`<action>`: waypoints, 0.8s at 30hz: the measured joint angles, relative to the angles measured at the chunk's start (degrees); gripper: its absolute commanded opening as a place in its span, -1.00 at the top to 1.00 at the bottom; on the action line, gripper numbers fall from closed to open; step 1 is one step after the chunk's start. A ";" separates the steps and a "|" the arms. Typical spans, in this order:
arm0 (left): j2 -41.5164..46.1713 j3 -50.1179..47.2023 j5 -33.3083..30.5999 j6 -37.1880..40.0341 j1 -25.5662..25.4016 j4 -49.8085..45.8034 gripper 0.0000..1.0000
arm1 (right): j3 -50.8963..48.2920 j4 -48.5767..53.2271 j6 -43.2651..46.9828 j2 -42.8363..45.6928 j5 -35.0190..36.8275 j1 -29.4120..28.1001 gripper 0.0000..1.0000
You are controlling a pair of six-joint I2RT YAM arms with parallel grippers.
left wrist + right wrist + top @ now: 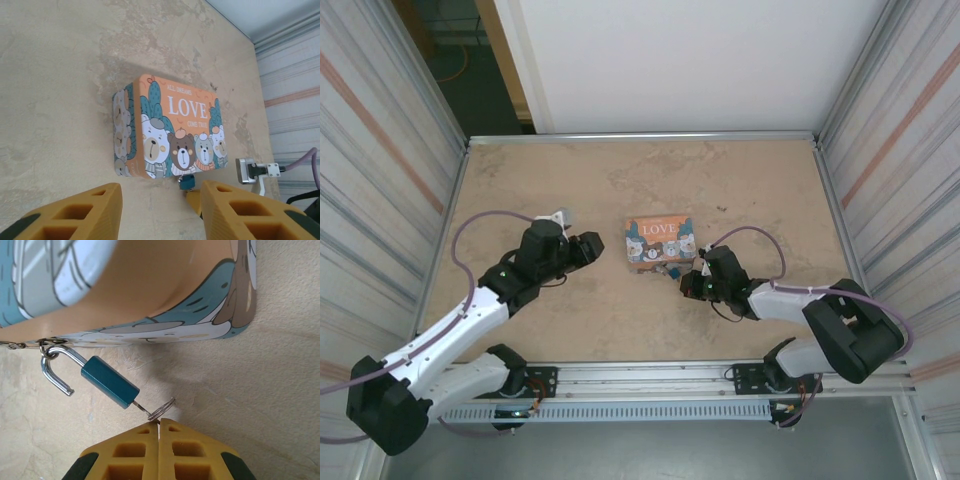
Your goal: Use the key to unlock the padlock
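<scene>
Right end effector pinched shut on the key in the padlock. Its shackle is sprung open and hooked to the tin on the worktop. Left end effector hovers, jaws apart.

Mottled beige tabletop, striped cloth-like side walls, white back panel.

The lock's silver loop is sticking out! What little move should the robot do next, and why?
Probably the right gripper, pinched shut on the key, should let go and back off. The shackle of the padlock already has one end free, so the lock looks opened.
</scene>
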State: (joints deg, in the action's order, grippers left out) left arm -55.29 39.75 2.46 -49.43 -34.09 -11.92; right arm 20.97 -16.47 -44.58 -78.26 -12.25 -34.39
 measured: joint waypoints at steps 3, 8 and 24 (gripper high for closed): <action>-0.13 -0.50 0.50 0.17 1.05 -0.04 0.01 | 0.02 0.02 -0.07 0.00 0.02 0.00 0.77; -1.38 -0.66 2.47 0.85 3.39 0.17 -0.06 | 0.02 0.48 -0.28 0.26 0.35 0.02 0.46; -14.82 2.97 12.39 5.11 6.38 2.99 -0.10 | 0.02 3.02 2.03 8.35 0.68 0.04 -0.25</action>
State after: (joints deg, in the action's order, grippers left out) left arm -70.11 42.72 14.85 -44.31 -27.70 -8.93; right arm 20.99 -13.45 -42.54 -69.91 -11.57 -34.35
